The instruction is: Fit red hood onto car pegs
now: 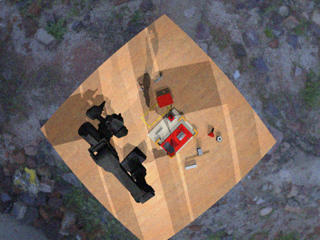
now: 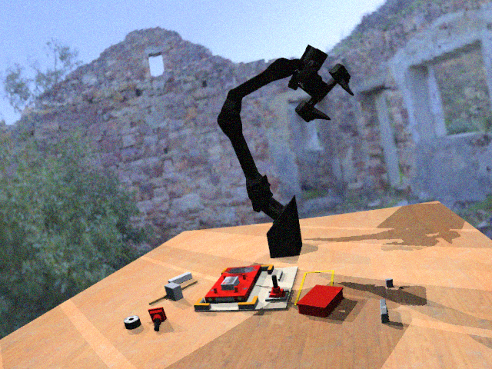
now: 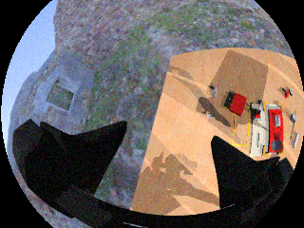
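One robot hand (image 1: 103, 109) (image 2: 333, 102) (image 3: 171, 133), its two fingers spread wide and empty, hangs above the counter (image 1: 118, 85) (image 2: 119, 317) (image 3: 180, 109). One red hood (image 1: 164, 100) (image 2: 320, 300) (image 3: 238, 103) lies on the counter beside one car chassis (image 1: 183, 128) (image 3: 275, 128) bearing one engine block (image 1: 181, 135) (image 2: 229, 282) (image 3: 277, 121).

upright red-based peg (image 1: 170, 117) (image 2: 274, 288) between hood (image 1: 164, 99) (image 2: 320, 300) (image 3: 237, 104) and chassis (image 1: 177, 139) (image 3: 275, 130)
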Robot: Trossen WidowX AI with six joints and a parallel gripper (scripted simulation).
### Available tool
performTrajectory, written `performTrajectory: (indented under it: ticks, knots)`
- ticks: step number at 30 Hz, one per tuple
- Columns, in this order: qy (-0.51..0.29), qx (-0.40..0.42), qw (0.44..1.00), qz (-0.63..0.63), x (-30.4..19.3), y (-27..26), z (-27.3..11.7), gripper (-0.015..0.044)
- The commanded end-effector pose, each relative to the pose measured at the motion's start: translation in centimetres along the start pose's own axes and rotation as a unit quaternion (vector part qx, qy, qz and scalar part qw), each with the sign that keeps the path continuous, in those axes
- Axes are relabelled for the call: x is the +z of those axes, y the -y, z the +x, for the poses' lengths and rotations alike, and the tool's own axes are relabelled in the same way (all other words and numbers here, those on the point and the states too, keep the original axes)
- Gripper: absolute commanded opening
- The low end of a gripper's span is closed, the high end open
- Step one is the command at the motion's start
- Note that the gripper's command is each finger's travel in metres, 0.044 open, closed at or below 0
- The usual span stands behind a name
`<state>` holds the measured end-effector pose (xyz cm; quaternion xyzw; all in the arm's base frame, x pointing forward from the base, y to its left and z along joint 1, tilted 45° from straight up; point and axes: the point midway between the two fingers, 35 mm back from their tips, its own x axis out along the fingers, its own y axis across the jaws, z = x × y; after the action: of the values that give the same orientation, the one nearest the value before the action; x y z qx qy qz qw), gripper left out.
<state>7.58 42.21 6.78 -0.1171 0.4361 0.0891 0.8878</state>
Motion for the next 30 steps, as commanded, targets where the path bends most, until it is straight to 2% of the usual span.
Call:
performTrajectory:
  ticks: [1, 13, 23, 30]
  knots:
    - [-0.010, -0.048, 0.999, 0.012, 2.2, 1.6, 4.1, 0.0440]
    - [-0.092, -0.205, 0.972, 0.062, 7.1, 11.4, 17.4, 0.0440]
    - [-0.168, -0.306, 0.932, 0.094, 8.0, 21.6, 26.1, 0.0440]
    - [-0.226, -0.366, 0.896, 0.111, 6.1, 29.3, 31.2, 0.0440]
